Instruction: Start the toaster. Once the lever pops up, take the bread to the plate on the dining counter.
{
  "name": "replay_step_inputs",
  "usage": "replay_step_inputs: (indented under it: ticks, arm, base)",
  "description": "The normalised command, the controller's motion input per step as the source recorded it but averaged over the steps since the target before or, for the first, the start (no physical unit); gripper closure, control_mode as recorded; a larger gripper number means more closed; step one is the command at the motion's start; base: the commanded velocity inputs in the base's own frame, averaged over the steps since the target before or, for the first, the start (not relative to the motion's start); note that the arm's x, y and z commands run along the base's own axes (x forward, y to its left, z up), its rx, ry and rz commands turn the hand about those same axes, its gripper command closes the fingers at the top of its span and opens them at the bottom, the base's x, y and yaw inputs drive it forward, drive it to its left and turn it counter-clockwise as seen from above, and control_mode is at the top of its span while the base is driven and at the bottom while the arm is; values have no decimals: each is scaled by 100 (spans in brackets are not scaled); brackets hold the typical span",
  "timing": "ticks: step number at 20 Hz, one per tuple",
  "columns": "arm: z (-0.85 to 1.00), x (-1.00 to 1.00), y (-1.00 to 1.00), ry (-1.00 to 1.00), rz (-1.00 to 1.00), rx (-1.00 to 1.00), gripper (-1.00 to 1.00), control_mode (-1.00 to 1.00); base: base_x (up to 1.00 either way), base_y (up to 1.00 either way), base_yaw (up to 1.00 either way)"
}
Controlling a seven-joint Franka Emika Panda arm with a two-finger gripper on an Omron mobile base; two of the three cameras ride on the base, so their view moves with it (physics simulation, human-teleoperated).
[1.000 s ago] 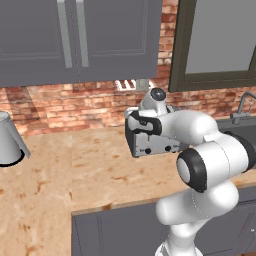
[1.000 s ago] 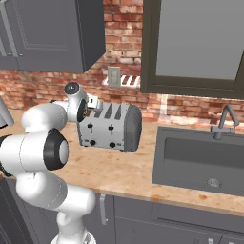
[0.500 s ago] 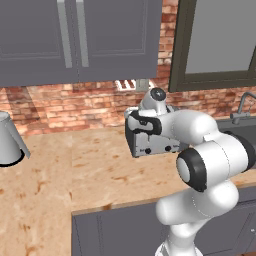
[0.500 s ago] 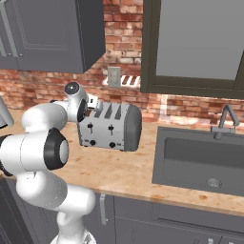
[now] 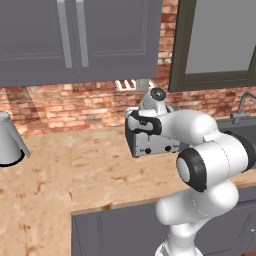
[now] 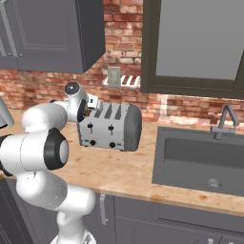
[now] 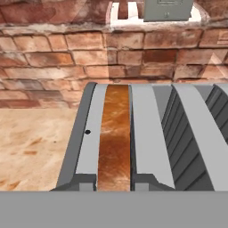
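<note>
The silver-grey toaster (image 5: 156,142) (image 6: 114,126) stands on the stone-look counter by the brick wall, its two levers and knobs on the front face. In the hand view I look along the top of the toaster (image 7: 149,133), and the bread (image 7: 115,133) lies in the left slot as a brown strip level with the top. My gripper (image 6: 90,106) (image 5: 142,125) hovers at the front top edge of the toaster, over that left slot. Its fingertips show and stand apart, one on each side of the bread; I cannot tell whether they touch anything. The plate and the dining counter are out of view.
A dark sink (image 6: 200,157) with a faucet (image 6: 223,119) lies right of the toaster. A grey pot-like vessel (image 5: 7,140) stands at the counter's far left. A wall outlet (image 7: 167,9) sits above the toaster, under grey upper cabinets (image 5: 75,35). Bare counter (image 5: 75,170) lies left of the toaster.
The arm and the toaster keep their places in both base views. The jaws have closed within the last half second.
</note>
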Motion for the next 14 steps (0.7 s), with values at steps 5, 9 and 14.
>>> replay_step_inputs:
  ticks: [5, 9, 14]
  arm:
    - [0, 0, 0, 0, 0, 0, 100, -100]
    - [0, 0, 0, 0, 0, 0, 100, -100]
    - [0, 0, 0, 0, 0, 0, 100, -100]
  base:
    - [0, 0, 0]
    - [0, 0, 0]
    - [0, 0, 0]
